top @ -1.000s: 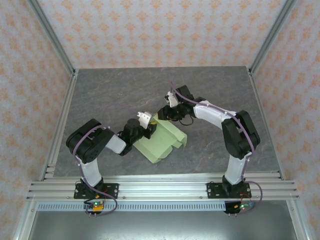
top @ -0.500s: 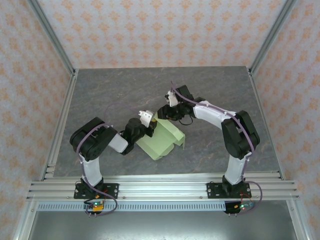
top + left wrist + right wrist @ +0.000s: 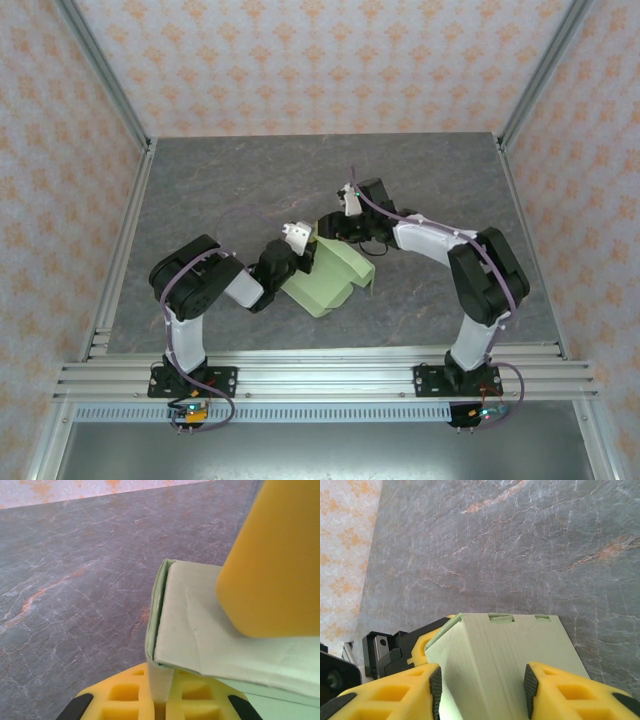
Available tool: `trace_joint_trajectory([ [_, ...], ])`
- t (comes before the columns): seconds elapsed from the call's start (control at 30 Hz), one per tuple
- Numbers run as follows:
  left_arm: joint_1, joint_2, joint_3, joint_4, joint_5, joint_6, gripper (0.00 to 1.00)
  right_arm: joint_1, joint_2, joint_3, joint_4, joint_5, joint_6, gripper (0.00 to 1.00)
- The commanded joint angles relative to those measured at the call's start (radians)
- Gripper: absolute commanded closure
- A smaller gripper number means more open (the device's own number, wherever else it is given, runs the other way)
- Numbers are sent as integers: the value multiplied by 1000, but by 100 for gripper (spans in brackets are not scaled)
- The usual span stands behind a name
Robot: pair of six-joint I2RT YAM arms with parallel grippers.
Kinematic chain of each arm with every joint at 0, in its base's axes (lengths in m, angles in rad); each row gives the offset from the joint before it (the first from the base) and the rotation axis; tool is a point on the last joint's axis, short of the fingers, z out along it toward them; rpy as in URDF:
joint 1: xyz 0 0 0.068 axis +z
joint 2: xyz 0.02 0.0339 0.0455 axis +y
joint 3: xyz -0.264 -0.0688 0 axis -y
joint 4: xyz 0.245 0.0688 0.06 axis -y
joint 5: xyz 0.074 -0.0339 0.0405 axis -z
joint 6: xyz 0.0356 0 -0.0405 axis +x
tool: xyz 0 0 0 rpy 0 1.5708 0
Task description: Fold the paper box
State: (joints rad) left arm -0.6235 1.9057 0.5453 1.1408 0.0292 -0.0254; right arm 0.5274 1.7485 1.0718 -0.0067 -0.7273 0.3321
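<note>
The paper box (image 3: 332,280) is pale green card, partly folded, lying mid-table between both arms. My left gripper (image 3: 301,256) is at its left corner. In the left wrist view its yellow fingers (image 3: 270,560) are shut on a doubled wall of the box (image 3: 195,630), one finger left of the card and one right. My right gripper (image 3: 338,228) is at the box's far edge. It stands open (image 3: 482,692) astride the box's raised top panel (image 3: 505,650), a black pad (image 3: 436,690) on each side. Two tab slots (image 3: 501,617) show along the far fold.
The grey marbled table (image 3: 220,190) stretches behind and to both sides of the box. Metal frame posts (image 3: 110,85) and patterned walls close it in. My left gripper's finger and black body (image 3: 402,647) sit close to the right gripper's left finger.
The left arm has pushed to the right, and the box has shifted slightly right and folded more compactly. The right gripper has drifted a little right and nearer.
</note>
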Motion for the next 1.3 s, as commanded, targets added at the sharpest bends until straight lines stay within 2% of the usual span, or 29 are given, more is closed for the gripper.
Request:
trace_joint_trajectory([
  [0.0, -1, 10, 3, -21, -110, -5, 99, 8, -115, -52, 29, -26, -39, 48],
  [0.07, 2, -13, -11, -24, -135, 1, 99, -11, -177, -64, 55, -23, -62, 45],
  [0.13, 12, -36, -19, -44, -135, -15, 99, -29, -247, -97, 79, 37, -115, 39],
  [0.23, 30, -55, -26, -66, -102, -51, 99, -67, -374, -289, 351, 81, -211, 30],
  [0.3, 33, -59, -30, -66, -91, -53, 99, -102, -460, -413, 494, 163, -255, 27],
  [0.4, 58, -99, -23, -118, -66, -73, 100, -169, -551, -482, 488, 236, -302, 27],
  [0.5, 73, -136, -31, -141, -55, -75, 99, -201, -605, -507, 416, 255, -454, 29],
  [0.6, 90, -156, -33, -148, -47, -72, 99, -216, -579, -455, 189, 168, -690, 37],
  [0.67, 104, -174, -35, -160, -36, -81, 100, -214, -545, -424, 87, 96, -793, 41],
  [0.73, 114, -190, -40, -163, -21, -72, 99, -198, -539, -410, 31, 108, -851, 42],
  [0.8, 133, -199, -43, -165, -3, -63, 100, -196, -539, -440, 60, 135, -906, 41],
  [0.87, 158, -207, -52, -163, 24, -73, 100, -196, -507, -434, 54, 104, -946, 40],
  [0.93, 166, -212, -56, -159, 43, -67, 100, -189, -441, -368, -43, 37, -972, 40],
  [1.0, 166, -206, -50, -154, 62, -56, 100, -149, -376, -307, -135, 56, -1034, 41],
  [1.07, 166, -195, -48, -134, 78, -66, 100, -95, -333, -304, -99, 116, -1080, 41],
  [1.13, 163, -193, -41, -142, 100, -74, 100, -70, -311, -309, -13, 115, -1081, 41],
  [1.27, 162, -183, -33, -153, 107, -73, 100, -31, -295, -320, 132, 111, -1099, 51],
])
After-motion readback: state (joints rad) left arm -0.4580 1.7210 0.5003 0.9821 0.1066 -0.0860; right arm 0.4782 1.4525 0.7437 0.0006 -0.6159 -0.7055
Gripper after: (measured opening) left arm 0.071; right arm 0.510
